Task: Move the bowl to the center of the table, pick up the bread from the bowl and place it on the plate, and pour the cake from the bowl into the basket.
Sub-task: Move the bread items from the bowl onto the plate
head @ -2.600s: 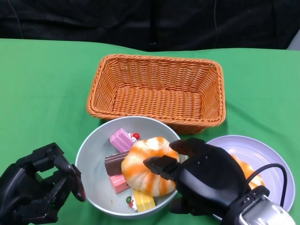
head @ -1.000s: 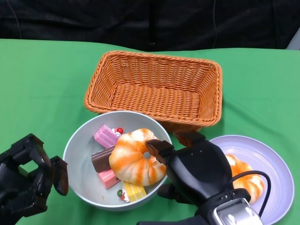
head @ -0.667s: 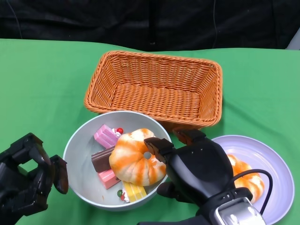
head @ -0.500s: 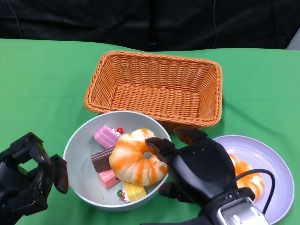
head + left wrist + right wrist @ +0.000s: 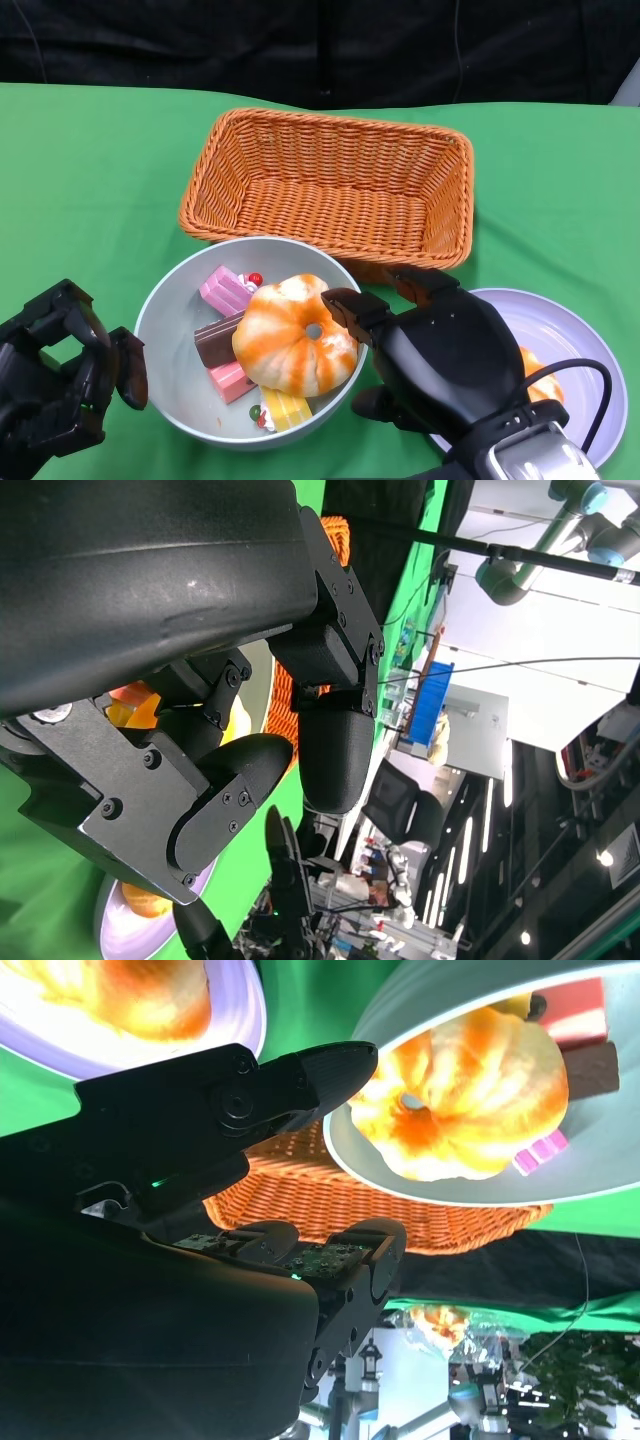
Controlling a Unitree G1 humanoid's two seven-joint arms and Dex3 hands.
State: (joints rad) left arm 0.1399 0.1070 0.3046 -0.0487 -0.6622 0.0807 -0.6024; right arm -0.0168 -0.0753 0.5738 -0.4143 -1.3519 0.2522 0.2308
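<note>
The pale grey bowl (image 5: 160,300) stands just in front of the wicker basket (image 5: 330,190). In it lie an orange-and-white striped bread (image 5: 295,335) and several cake pieces: pink (image 5: 225,290), chocolate (image 5: 215,345) and yellow (image 5: 285,408). My right hand (image 5: 440,355) is at the bowl's right rim, one finger reaching over onto the bread's side, without gripping it. The right wrist view shows the bread (image 5: 470,1090) and bowl (image 5: 600,1160) just past the spread fingers of the right hand (image 5: 200,1140). My left hand (image 5: 65,385) hovers just left of the bowl, fingers bent, holding nothing.
A lilac plate (image 5: 570,320) lies at the right with another striped bread (image 5: 540,365) on it, mostly hidden by my right hand. The basket is empty. Green cloth covers the table, and a dark backdrop rises behind its far edge.
Since 2.6 s ago the bowl has slid a little left and my left hand has moved left with it, still close by its rim. In the last second my right hand eased right, covering more of the plate's bread.
</note>
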